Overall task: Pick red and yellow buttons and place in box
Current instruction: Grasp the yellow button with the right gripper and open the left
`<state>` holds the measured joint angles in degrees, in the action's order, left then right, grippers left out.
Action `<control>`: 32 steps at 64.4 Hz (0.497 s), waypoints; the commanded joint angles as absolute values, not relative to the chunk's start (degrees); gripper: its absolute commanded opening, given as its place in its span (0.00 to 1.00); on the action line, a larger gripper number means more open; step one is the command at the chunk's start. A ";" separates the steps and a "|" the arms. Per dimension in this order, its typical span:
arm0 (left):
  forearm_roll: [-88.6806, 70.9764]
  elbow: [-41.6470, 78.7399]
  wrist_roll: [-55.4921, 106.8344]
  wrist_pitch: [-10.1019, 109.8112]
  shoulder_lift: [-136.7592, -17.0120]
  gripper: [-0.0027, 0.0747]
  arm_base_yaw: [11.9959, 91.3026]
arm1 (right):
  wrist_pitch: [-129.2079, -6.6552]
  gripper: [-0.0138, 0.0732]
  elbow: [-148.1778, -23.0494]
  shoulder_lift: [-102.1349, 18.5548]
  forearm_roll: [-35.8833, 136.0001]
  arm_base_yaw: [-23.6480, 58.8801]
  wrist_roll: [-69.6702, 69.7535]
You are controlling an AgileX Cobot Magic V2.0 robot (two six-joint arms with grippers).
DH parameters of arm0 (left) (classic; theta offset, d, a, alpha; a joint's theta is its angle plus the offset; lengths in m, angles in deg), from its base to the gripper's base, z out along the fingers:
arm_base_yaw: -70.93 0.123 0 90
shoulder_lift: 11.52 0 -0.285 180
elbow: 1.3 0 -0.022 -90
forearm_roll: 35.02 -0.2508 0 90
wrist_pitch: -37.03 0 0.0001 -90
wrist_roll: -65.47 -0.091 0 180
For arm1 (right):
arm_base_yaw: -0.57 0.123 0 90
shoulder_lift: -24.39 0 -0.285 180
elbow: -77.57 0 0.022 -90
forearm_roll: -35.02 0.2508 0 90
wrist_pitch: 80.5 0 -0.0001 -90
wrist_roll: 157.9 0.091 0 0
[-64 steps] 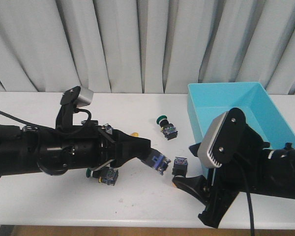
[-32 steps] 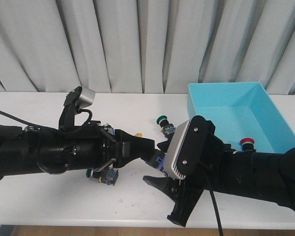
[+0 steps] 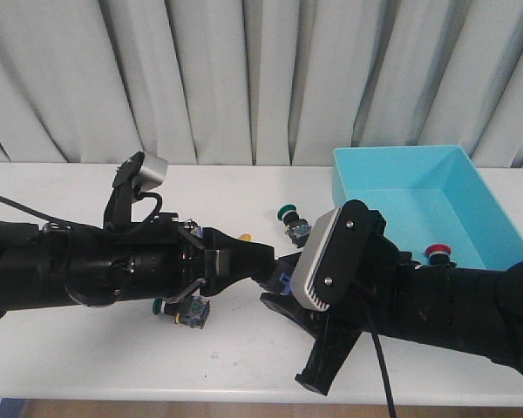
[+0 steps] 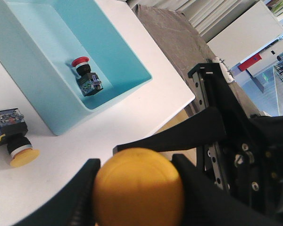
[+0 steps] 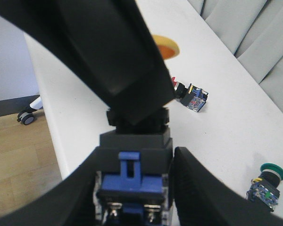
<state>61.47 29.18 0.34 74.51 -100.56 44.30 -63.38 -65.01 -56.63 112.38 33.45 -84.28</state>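
Both our grippers meet over the bench [image 3: 244, 357], left gripper [image 3: 270, 261] and right gripper [image 5: 132, 188] each clamping the same yellow button [image 4: 139, 186] (box [image 3: 401, 165] at two o'clock).

White table [image 3: 87, 178] bearing the turquoise box [image 3: 471, 170], two green-capped buttons [image 3: 292, 222] [image 3: 185, 311], and a yellow button [image 4: 13, 141].

The large turquoise plastic box [image 3: 436, 178] looks smooth and faintly glossy; the white desk [image 3: 244, 348] is matt; grey cloth curtains [image 3: 244, 78] hang in soft folds.
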 commanded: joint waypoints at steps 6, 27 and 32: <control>63.56 27.70 -4.18 80.08 -98.96 0.71 44.11 | -62.91 0.43 -66.41 -55.45 114.09 33.47 -84.53; 51.17 27.64 -12.39 78.01 -98.90 0.88 46.38 | -79.27 0.44 -66.41 -52.57 113.51 33.33 -84.13; 47.20 27.58 -14.31 76.27 -98.90 0.86 48.04 | -85.03 0.44 -66.48 -52.31 113.91 33.33 -84.13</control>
